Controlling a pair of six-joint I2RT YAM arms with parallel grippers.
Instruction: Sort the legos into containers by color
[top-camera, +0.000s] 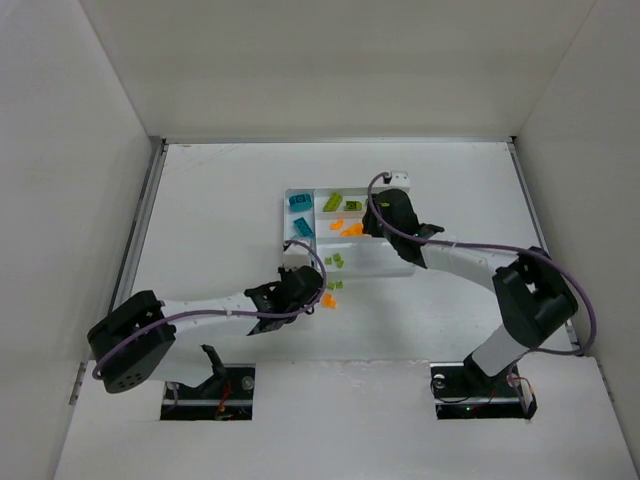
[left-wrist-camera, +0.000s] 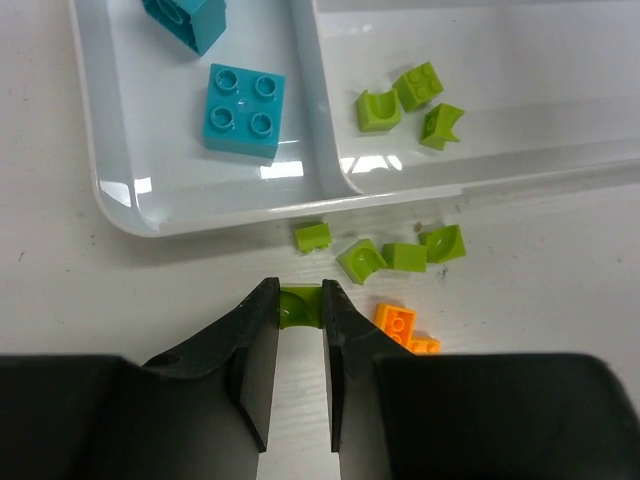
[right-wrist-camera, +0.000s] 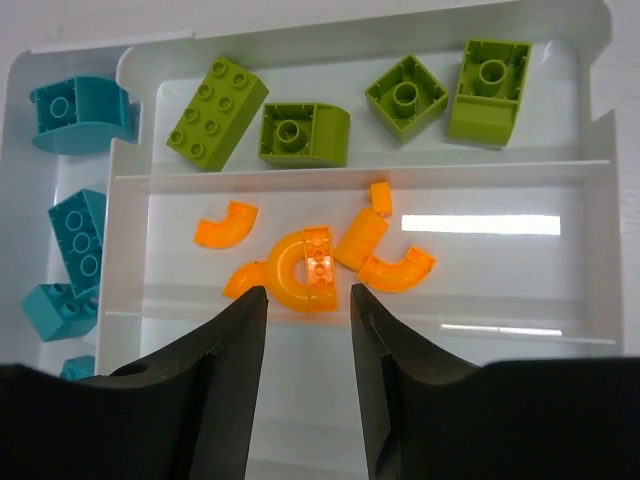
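My left gripper (left-wrist-camera: 299, 297) is shut on a small lime green lego (left-wrist-camera: 298, 305) just above the table, just outside the near wall of the white tray (left-wrist-camera: 200, 222). In the top view the left gripper (top-camera: 303, 288) sits by the tray's near left corner. More loose green legos (left-wrist-camera: 404, 257) and an orange lego (left-wrist-camera: 395, 320) lie beside it. My right gripper (right-wrist-camera: 308, 300) is open and empty, over the tray section with several orange legos (right-wrist-camera: 300, 270). Lime bricks (right-wrist-camera: 305, 133) fill the section behind, and teal bricks (right-wrist-camera: 80, 235) lie in the left section.
The tray (top-camera: 375, 262) lies mid-table between both arms. A teal brick (left-wrist-camera: 243, 112) and small green pieces (left-wrist-camera: 378, 110) lie in tray sections near my left gripper. White walls enclose the table on three sides.
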